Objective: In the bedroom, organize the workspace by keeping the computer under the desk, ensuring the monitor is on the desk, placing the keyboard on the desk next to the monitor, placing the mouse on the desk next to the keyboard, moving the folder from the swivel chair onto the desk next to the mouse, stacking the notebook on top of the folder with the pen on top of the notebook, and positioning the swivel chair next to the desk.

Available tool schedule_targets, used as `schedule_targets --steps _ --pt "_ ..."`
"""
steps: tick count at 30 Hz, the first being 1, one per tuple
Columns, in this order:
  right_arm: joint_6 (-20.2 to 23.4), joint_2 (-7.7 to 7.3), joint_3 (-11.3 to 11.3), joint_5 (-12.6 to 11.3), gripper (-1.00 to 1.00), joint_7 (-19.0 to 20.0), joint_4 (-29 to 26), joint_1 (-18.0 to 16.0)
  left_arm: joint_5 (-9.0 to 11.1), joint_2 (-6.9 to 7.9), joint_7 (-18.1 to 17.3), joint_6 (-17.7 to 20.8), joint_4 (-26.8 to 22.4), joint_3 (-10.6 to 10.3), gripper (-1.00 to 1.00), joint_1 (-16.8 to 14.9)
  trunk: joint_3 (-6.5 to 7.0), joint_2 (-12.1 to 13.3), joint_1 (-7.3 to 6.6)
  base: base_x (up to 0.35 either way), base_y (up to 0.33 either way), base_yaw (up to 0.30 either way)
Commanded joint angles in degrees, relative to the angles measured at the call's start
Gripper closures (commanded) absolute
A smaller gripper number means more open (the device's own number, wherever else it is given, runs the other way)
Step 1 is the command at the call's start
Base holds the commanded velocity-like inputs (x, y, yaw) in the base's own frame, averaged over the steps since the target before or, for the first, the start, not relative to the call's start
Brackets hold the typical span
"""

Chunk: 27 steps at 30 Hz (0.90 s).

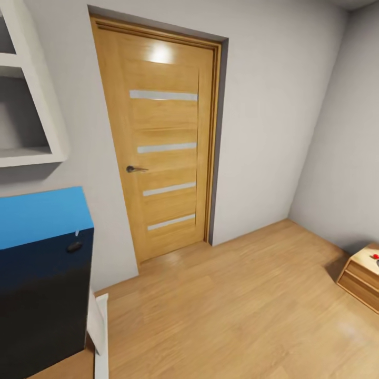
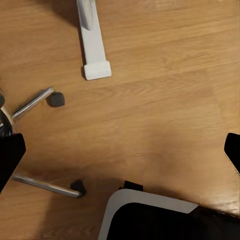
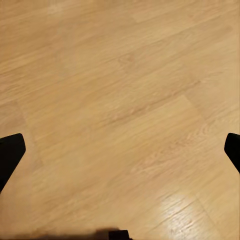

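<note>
Facing a closed wooden door (image 1: 160,142) in a grey-walled corner of the bedroom, plank floor (image 1: 242,305) spreading ahead. Showing at far left the end of the black counter (image 1: 45,295), glossy top mirroring a blue wall panel, with the small dark mouse (image 1: 74,246) lying near its right edge and a tiny white sliver, possibly the pen (image 1: 77,232), just beyond it; too small for telling. Glimpsing a light wooden chest (image 1: 363,276) at the right edge. Left pincer (image 2: 120,150) hanging fingers-down over bare floor, jaws spread wide apart, gripping nothing; below it, chrome legs and castors of the chair (image 2: 35,102) off to one side, a white counter leg (image 2: 92,37) beyond. Right pincer (image 3: 120,150) likewise pointing down at plain planks, jaws wide apart, empty. Judging from this, counter and chair both lying to the left, so the left arm sitting nearer; likely needing a leftward turn before any reaching.
</note>
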Motion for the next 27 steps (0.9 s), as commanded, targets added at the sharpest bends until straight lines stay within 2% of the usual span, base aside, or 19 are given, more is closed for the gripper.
schedule_targets --steps 1,11,27 --pt "-0.13 0.01 0.05 0.09 -1.00 -0.28 0.03 -0.03 0.11 -0.01 -0.01 -0.11 -0.03 0.04 -1.00 -0.01 -0.07 -0.04 0.04 0.327 0.000 0.000" --pt "-0.13 0.04 0.05 0.09 -1.00 -0.34 0.11 -0.03 0.11 0.00 -0.01 1.55 -0.03 0.02 -1.00 -0.01 -0.07 -0.04 0.04 0.327 -0.050 0.026" --pt "-0.25 0.10 0.05 0.09 -1.00 -0.37 0.11 -0.03 0.11 0.00 0.00 1.91 -0.03 0.01 -1.00 -0.01 -0.07 -0.04 0.04 0.327 -0.099 0.260"
